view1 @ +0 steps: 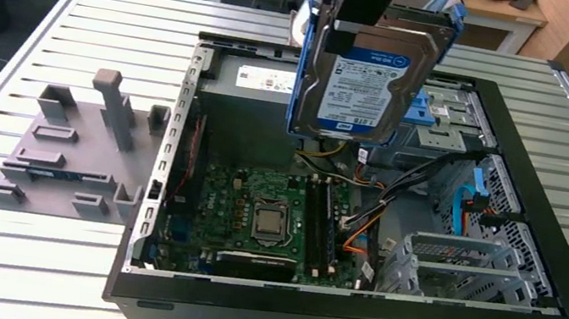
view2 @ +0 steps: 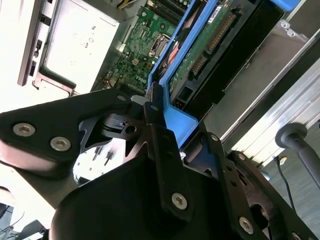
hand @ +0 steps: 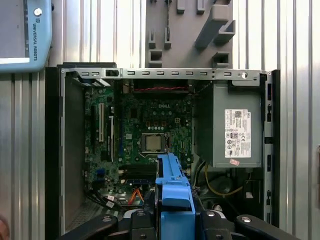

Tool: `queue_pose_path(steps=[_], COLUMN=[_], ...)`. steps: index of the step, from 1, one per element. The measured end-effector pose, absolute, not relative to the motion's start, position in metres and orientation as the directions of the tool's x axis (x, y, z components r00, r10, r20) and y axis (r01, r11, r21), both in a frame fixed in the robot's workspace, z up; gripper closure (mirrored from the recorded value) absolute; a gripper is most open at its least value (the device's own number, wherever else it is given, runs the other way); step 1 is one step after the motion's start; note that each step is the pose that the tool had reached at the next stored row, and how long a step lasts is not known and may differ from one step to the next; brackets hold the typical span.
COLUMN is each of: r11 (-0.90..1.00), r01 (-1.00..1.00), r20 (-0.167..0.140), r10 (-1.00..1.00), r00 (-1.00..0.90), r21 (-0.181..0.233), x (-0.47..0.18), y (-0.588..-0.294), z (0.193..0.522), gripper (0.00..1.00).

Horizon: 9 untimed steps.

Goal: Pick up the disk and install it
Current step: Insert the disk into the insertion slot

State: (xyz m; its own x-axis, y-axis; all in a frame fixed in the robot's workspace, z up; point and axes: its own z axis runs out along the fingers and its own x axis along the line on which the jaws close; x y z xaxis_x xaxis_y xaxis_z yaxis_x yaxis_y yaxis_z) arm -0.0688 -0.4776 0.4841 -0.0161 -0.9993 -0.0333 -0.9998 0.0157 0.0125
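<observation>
Clamping the blue frame's (view2: 182,120) edge, the gripper (view2: 155,107) holds the disk (view1: 372,75) upright above the open case (view1: 351,317) on the tabletop (view1: 52,260). Rigid, dense and likely shock-sensitive, it is best held by that frame, off the bare circuit board (view2: 205,45). The exterior view shows its label (view1: 361,96); the second wrist view, the circuit side and pinching fingers (view2: 162,145); the first wrist view, the motherboard (hand: 145,125) below.

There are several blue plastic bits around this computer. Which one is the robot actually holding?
The blue frame around the disk, clamped upright in the gripper above the open case; the other blue pieces sit inside it.
</observation>
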Motion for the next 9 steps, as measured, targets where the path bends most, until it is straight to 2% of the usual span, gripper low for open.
queue_pose_path(steps=[9], r11=[0.017], r01=[-1.000], r20=[-0.033], r10=[-0.999], r00=[-0.017], r21=[0.013], x=[-0.0680], y=[-0.4853], z=[0.4827], gripper=[0.64])
